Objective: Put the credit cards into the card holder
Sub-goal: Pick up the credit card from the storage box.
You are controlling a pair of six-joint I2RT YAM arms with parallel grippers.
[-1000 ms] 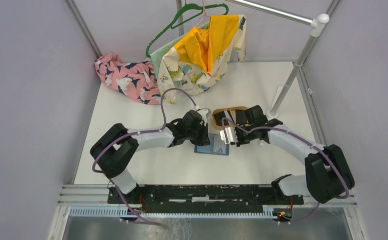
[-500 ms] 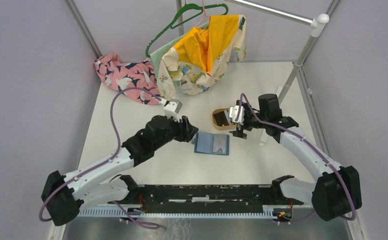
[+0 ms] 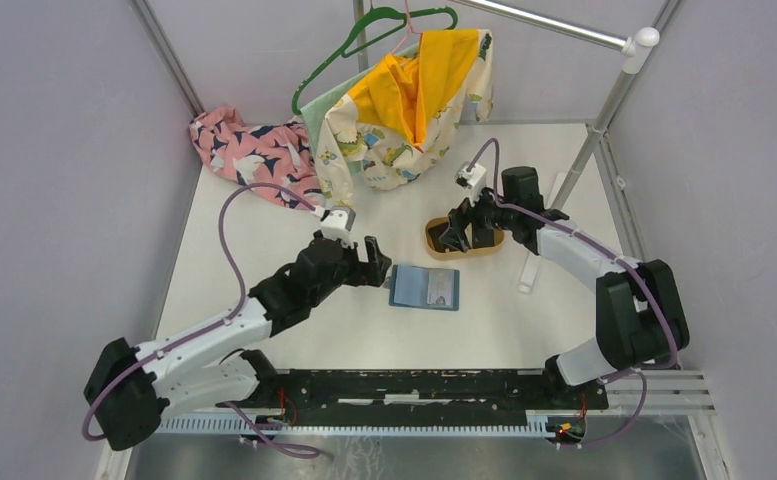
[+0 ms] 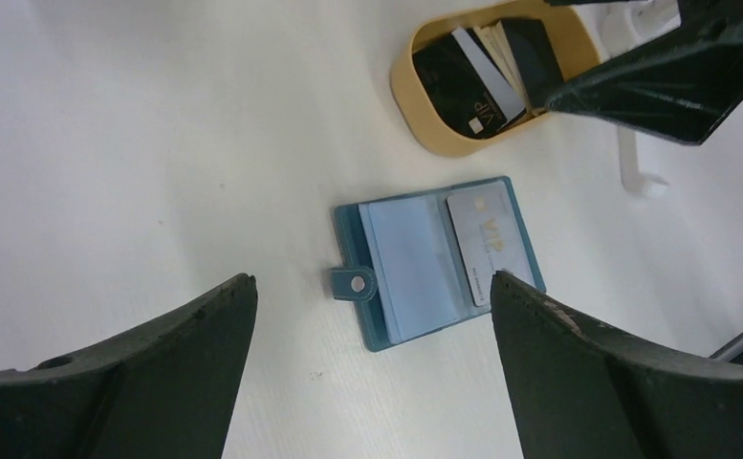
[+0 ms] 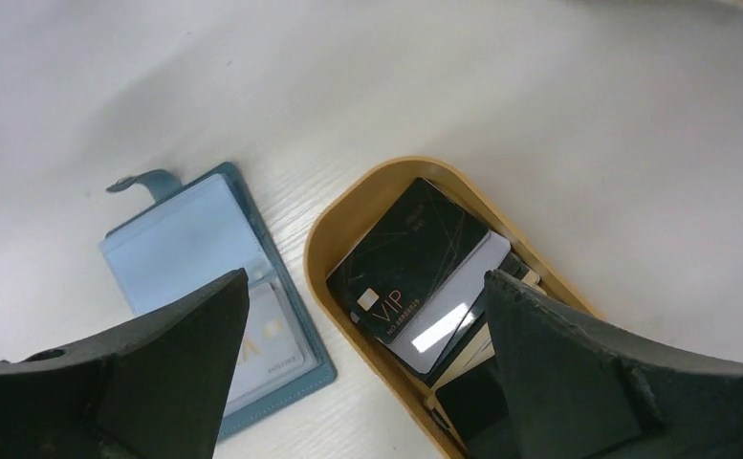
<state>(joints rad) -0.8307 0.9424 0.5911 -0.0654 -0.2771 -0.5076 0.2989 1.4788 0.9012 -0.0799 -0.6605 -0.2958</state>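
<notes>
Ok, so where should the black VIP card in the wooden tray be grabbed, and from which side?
Probably its long edge facing the middle of the tray, coming from above. The black VIP card lies face up atop a pale card, while its other long edge sits close to the tray wall, leaving little finger room there.

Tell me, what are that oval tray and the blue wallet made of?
The oval tray looks like smooth matte tan wood or bamboo. The card holder seems soft teal faux leather, with glossy clear plastic sleeves and a metal-looking snap.

Glossy credit cards (image 5: 410, 258), wooden tray (image 4: 444, 145), leathery card holder (image 4: 439, 263).
</notes>
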